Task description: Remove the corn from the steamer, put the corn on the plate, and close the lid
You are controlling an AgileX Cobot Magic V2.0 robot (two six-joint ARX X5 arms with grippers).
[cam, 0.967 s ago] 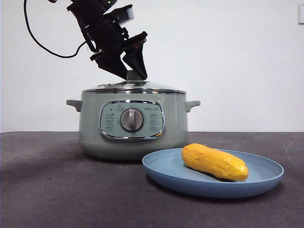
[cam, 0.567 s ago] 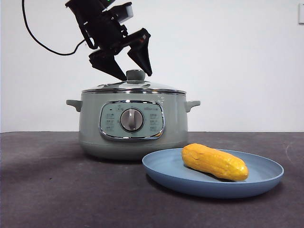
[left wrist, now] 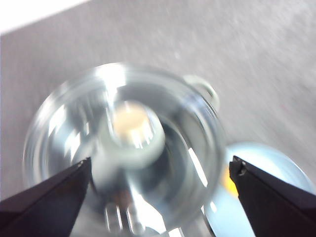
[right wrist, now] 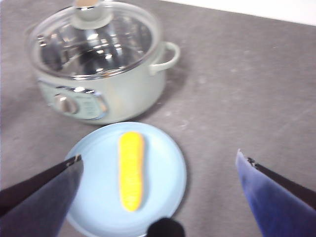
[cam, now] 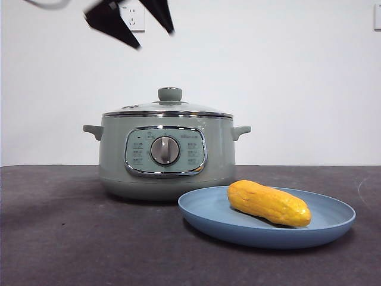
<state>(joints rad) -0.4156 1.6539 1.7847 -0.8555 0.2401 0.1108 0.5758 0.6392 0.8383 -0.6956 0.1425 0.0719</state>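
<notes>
The dark grey surface (cam: 59, 238) carries the sage-green steamer (cam: 166, 155), closed by its glass lid (cam: 168, 109) with the pale green knob (cam: 169, 93) on top. Just beside the steamer lies the light-blue plate (cam: 268, 223), and the yellow-orange corn (cam: 269, 203) rests on it. The left pincer (cam: 134, 21) hangs high above the lid, jaws spread wide and empty. The right pincer (right wrist: 158, 197) hovers over the plate, also open and holding nothing

Plain white wall (cam: 297, 83), white socket (cam: 136, 18) high up; dark grey speckled tabletop (cam: 59, 238).
</notes>
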